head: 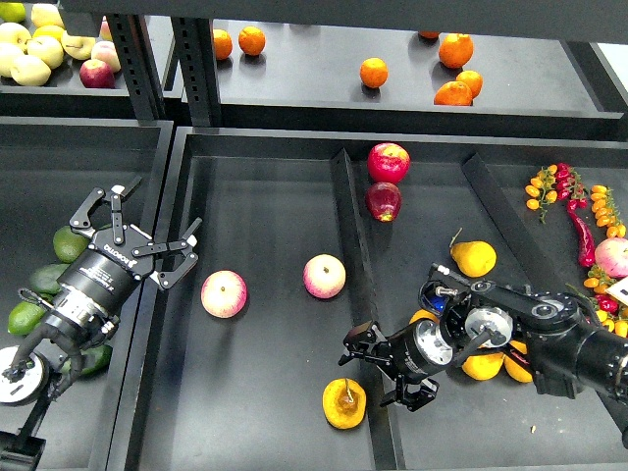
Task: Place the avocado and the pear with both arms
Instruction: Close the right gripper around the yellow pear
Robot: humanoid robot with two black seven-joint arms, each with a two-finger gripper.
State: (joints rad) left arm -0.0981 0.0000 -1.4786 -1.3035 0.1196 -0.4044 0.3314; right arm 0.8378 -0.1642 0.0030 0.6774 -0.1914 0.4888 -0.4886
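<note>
A squat yellow-orange pear with a brown stem dimple lies at the front of the middle compartment, against the divider. My right gripper is open just to the right of it, empty, fingers pointing left over the divider. My left gripper is open and empty, fingers spread wide above the wall between the left bin and the middle compartment. Dark green avocados lie in the left bin beside and partly under my left arm, among brighter green ones. I cannot tell which one is the task's avocado.
Two pink apples lie in the middle compartment. Two red apples sit at the divider's far end. More pears lie in the right compartment, some under my right arm. Chillies and small tomatoes are at far right; oranges on the shelf behind.
</note>
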